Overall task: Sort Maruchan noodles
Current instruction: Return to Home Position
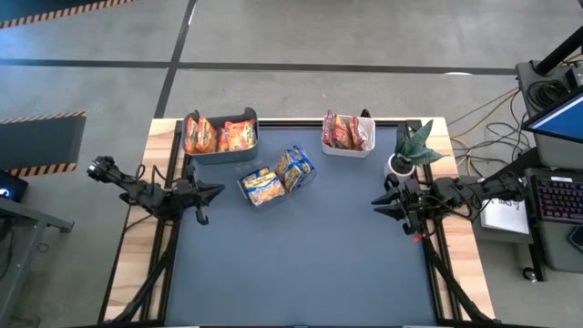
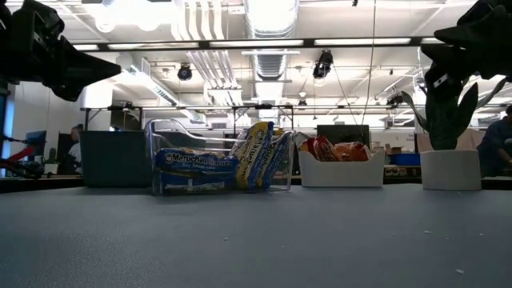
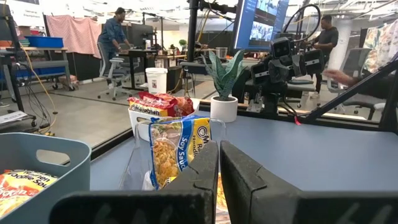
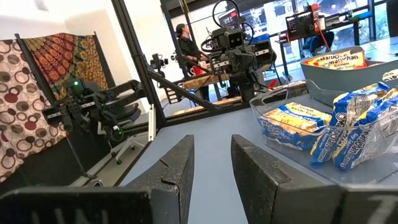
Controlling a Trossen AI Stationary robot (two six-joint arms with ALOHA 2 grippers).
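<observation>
The Maruchan noodles lie sorted in three bins along the table's far edge. Orange-yellow packets fill the teal bin. Blue-yellow packets lie flat and lean upright in the clear bin. Dark red packets sit in the white bin. My left gripper hovers at the table's left edge, level, shut and holding nothing, near the teal bin. My right gripper hovers at the right edge, level, its fingers a little apart with nothing between them.
A potted plant in a white pot stands at the far right, just beyond my right gripper. The dark mat spreads from the bins to the near edge. People work at desks in the room behind the table.
</observation>
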